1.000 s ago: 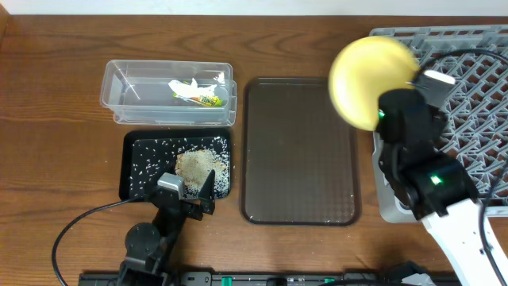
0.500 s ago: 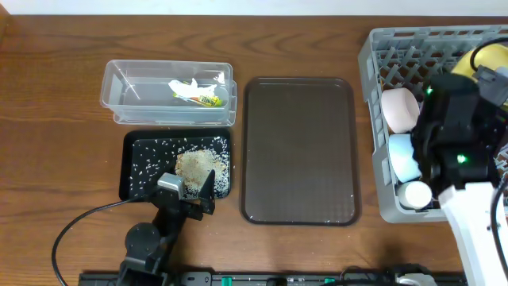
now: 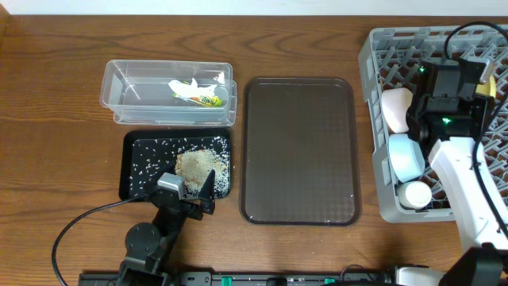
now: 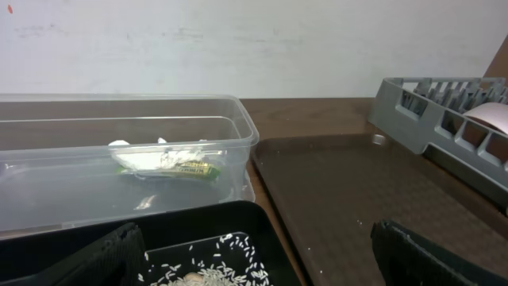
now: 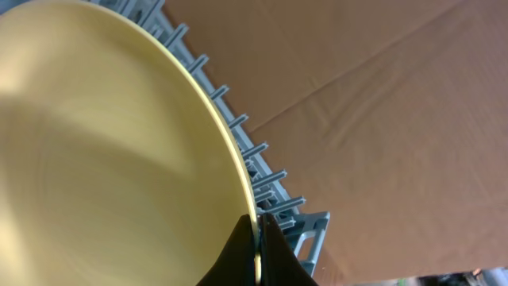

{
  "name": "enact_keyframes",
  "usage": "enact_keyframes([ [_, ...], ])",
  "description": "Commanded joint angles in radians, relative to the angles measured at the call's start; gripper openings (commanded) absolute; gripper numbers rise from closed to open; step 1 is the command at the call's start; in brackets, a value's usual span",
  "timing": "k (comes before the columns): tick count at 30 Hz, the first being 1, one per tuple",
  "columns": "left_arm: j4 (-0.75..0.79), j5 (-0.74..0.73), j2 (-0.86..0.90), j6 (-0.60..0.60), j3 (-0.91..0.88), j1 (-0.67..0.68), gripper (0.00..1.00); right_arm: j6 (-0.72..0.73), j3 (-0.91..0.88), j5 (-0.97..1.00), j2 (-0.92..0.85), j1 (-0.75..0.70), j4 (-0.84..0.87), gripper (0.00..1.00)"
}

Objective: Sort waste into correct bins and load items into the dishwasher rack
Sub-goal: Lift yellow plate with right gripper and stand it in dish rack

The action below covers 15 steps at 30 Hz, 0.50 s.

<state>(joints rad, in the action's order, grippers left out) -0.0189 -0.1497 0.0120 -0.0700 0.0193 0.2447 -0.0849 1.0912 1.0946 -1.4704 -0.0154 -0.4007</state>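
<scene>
- Overhead: the right pincer (image 3: 480, 86) hangs over the dishwasher rack (image 3: 373, 48), clamped on the pale-yellow plate (image 3: 494, 89). Only a sliver of the plate shows beside it. To the pincer's left, inside the rack, sit the white bowl (image 3: 397, 107) and the light-blue bowl (image 3: 405, 156). Well away, the left pincer (image 3: 189, 191) rests with its fingers wide apart, holding nothing. Just ahead of it lies the black tray (image 3: 135, 171) with the rice crumbs (image 3: 198, 164). Beyond that tray, the clear tub (image 3: 119, 87) holds the sauce packet (image 3: 208, 100) and the paper scrap (image 3: 184, 86). The serving tray (image 3: 300, 151) lies between the two pincers and bears no dishes.
- Left wrist: both parted fingers frame the view. The crumbs lie directly ahead of them, and the packet and scrap lie farther ahead in the tub.
- Right wrist: the fingers pinch the plate's rim, with the rack's pegs just behind it and the brown surface (image 5: 381, 119) beyond. Sorting of the waste looks done and both bowls are loaded. What seems left is seating and releasing the plate. The chopsticks cannot be made out.
</scene>
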Motion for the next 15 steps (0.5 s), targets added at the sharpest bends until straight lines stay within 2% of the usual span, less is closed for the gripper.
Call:
enact_keyframes([
  [1,-0.036,-0.007,-0.006,0.014,-0.015,-0.002,0.93,-0.055,0.007,-0.002,-0.021,-0.003,0.005,0.12],
  [5,-0.036,-0.007,-0.006,0.014,-0.015,-0.002,0.93,-0.061,0.007,-0.015,-0.021,0.003,0.006,0.5],
  [6,-0.036,-0.007,-0.006,0.014,-0.015,-0.002,0.93,-0.063,0.007,-0.015,-0.02,0.006,0.006,0.58],
  [8,-0.036,-0.007,-0.006,0.014,-0.015,-0.002,0.93,-0.059,0.007,-0.023,-0.015,0.019,0.003,0.67],
  [15,-0.036,-0.007,-0.006,0.014,-0.015,-0.002,0.93,-0.016,0.007,-0.238,0.089,0.146,-0.072,0.7],
])
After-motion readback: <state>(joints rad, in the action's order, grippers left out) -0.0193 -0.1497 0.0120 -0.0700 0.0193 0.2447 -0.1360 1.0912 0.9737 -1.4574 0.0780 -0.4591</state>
